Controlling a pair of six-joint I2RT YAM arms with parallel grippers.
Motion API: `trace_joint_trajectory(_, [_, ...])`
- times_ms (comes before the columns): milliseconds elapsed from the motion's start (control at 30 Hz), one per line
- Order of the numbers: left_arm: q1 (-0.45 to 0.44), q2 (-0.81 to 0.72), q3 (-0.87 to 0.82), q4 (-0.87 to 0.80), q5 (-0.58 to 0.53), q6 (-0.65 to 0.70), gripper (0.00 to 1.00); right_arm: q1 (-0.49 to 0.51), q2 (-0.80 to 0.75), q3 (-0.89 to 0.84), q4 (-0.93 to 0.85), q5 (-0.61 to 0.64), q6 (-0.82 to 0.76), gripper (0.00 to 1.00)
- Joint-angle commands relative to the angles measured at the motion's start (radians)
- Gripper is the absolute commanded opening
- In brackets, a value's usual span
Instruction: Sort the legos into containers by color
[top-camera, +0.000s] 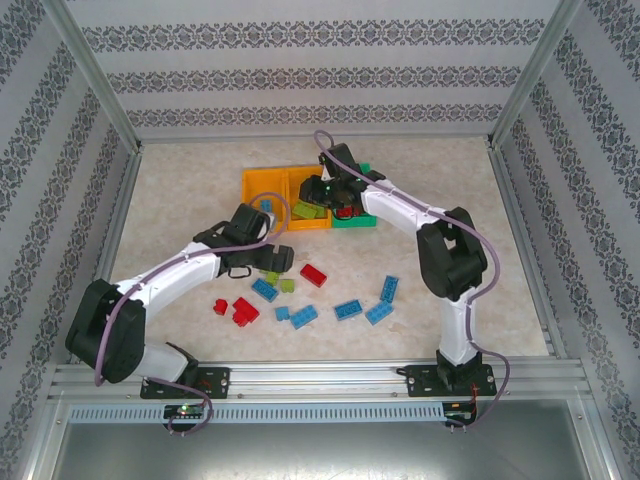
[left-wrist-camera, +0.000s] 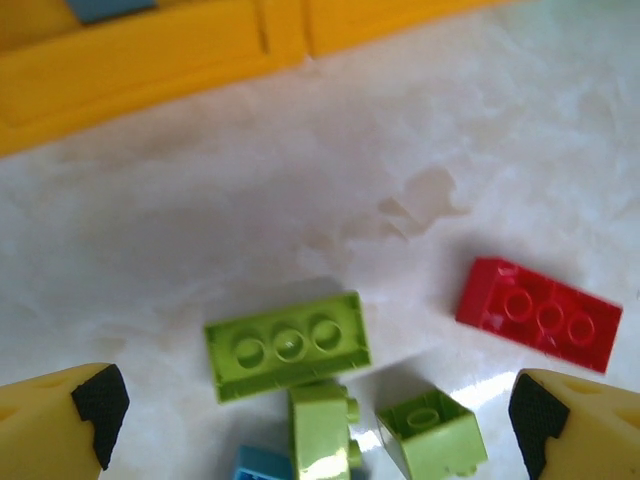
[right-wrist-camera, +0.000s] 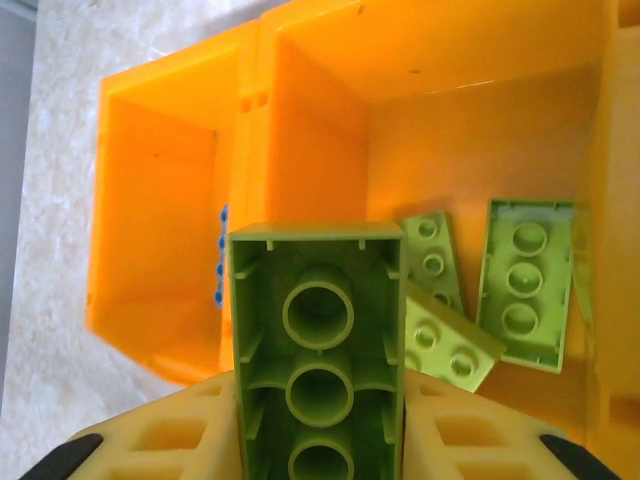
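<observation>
My right gripper (right-wrist-camera: 320, 452) is shut on a lime lego (right-wrist-camera: 318, 350), hollow underside toward the camera, above the middle orange container (right-wrist-camera: 470, 140). Three lime legos (right-wrist-camera: 525, 280) lie in that container. The left orange container (right-wrist-camera: 160, 230) holds a blue lego (left-wrist-camera: 110, 8). A green container (top-camera: 355, 218) stands right of both. My left gripper (left-wrist-camera: 320, 430) hangs open over the table, with three lime legos (left-wrist-camera: 288, 345) between its fingertips (left-wrist-camera: 100, 410). A red lego (left-wrist-camera: 540, 315) lies to their right and a blue one (left-wrist-camera: 262, 465) pokes in below.
Loose legos are scattered on the marble table in front of the containers: blue ones (top-camera: 348, 309) in the middle and right, red ones (top-camera: 240, 310) at the left and one red (top-camera: 314, 275) in the middle. Patterned walls enclose the table on three sides.
</observation>
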Motion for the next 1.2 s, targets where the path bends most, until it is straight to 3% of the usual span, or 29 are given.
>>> trace_joint_trajectory(0, [-0.034,-0.030,-0.016,0.035,0.018,0.080,0.97,-0.008,0.058,0.075,-0.019,-0.036,0.033,0.36])
trace_joint_trajectory(267, [-0.087,-0.016,-0.037,0.028,0.076,0.126,0.89,-0.019,0.142,0.168,-0.052,-0.025,0.058,0.42])
trace_joint_trajectory(500, [-0.134,0.027,-0.023,-0.026,0.044,0.112,0.79,-0.019,0.157,0.179,-0.069,-0.020,0.064,0.50])
trace_joint_trajectory(867, [-0.217,0.045,0.009,-0.080,-0.010,-0.020,0.71,-0.004,0.111,0.174,-0.047,-0.036,0.052,0.67])
trace_joint_trajectory(1167, [-0.249,0.117,0.015,-0.101,-0.053,-0.125,0.64,0.002,0.026,0.143,-0.016,-0.037,0.043,0.72])
